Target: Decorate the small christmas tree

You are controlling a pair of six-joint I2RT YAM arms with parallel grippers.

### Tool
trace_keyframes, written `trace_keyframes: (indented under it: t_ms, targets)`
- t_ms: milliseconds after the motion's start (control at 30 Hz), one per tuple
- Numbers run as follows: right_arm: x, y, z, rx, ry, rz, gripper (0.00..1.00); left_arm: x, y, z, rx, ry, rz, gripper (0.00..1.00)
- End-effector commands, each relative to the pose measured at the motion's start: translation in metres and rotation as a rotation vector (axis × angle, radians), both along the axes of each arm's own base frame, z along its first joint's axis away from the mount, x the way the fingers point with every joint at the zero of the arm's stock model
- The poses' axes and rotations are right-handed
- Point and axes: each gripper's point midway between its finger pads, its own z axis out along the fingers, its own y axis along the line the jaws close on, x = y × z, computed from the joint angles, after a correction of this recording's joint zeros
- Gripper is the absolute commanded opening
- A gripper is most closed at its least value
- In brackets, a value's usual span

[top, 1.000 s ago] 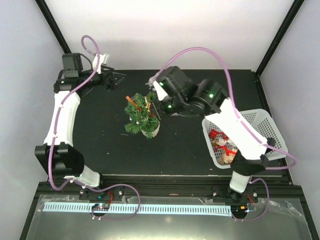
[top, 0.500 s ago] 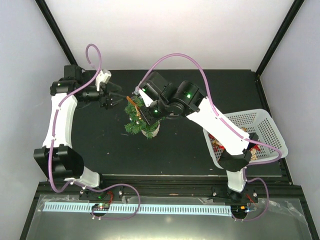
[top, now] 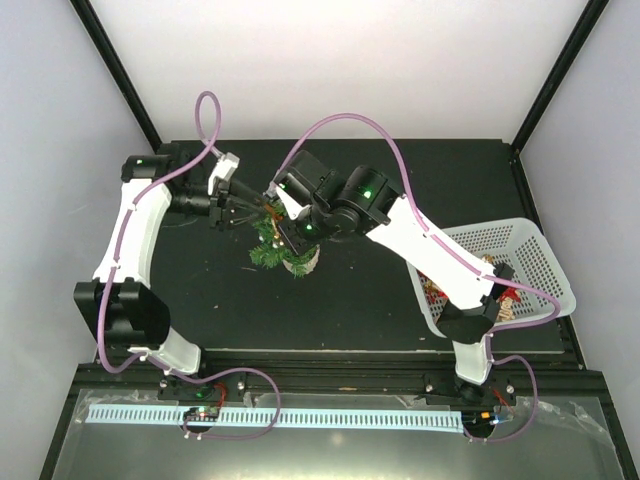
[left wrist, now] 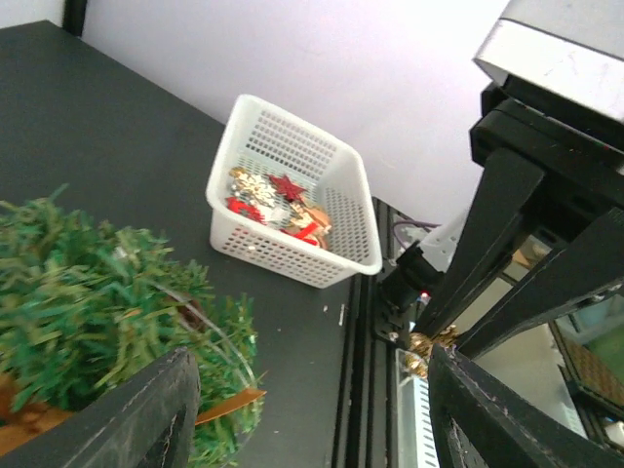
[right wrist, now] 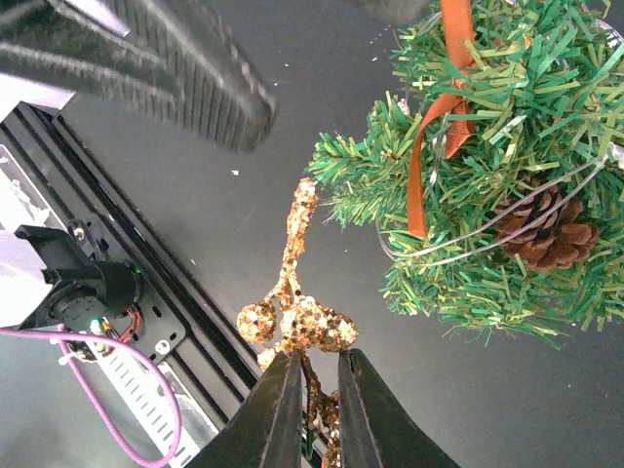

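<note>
My right gripper is pinched almost fully closed on the lower stem of a gold glitter ornament. Its sparkly sprig sticks up from between the fingers. The small christmas tree stands in its white pot near the middle of the dark worktop. In the right wrist view its branches are just beside the ornament's tip; I cannot tell whether the two touch.

My left gripper is at the tree's other side with the jaws apart and nothing clamped. Green needles reach up against one finger, and the gap beyond them is bare.

I judge the step in hand to be hanging this ornament on a branch. To do it well, I should hold the pinch steady and lead with the free tip of the sprig. The best target looks like a dense cluster of needles, not the thin outer ends, so the glitter can catch and stay. The orange ribbon, the pine cone and the thin wire loop already sit on this side, so I would pick a bare patch and keep clear of the wire, which could snag.

The tree looks light, so a push from me could tip the pot. My left gripper should steady the foliage gently without crushing it before I let go. More decorations wait in the white basket, well apart on the right.
</note>
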Motion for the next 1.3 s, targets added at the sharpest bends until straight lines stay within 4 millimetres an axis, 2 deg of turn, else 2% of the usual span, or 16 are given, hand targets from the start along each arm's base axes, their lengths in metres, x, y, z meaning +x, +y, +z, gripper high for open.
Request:
trace_keyframes:
  t_ms: [0,300,667,767,1000,1267]
  targets:
    - [0.002,0.001,0.002,0.007,-0.025,-0.007,0.15,-0.015,-0.013,0.01,-0.042,-0.009,-0.053,0.64]
    - [0.007,-0.001,-0.004,-0.013,-0.042,-0.027,0.14,-0.029,-0.028,-0.001,-0.016,0.023,-0.113,0.51]
    - [0.013,-0.008,-0.001,-0.023,-0.073,-0.06,0.14,-0.038,-0.038,-0.009,0.017,0.033,-0.159,0.47]
    - [0.014,-0.01,0.001,-0.025,-0.08,-0.071,0.14,-0.037,-0.039,-0.011,0.022,0.041,-0.163,0.4]
    - [0.015,-0.016,0.001,-0.03,-0.091,-0.09,0.14,-0.034,-0.041,-0.012,0.018,0.061,-0.164,0.16]
    - [0.015,-0.018,-0.001,-0.035,-0.086,-0.1,0.15,-0.031,-0.044,-0.007,-0.022,0.092,-0.165,0.08]
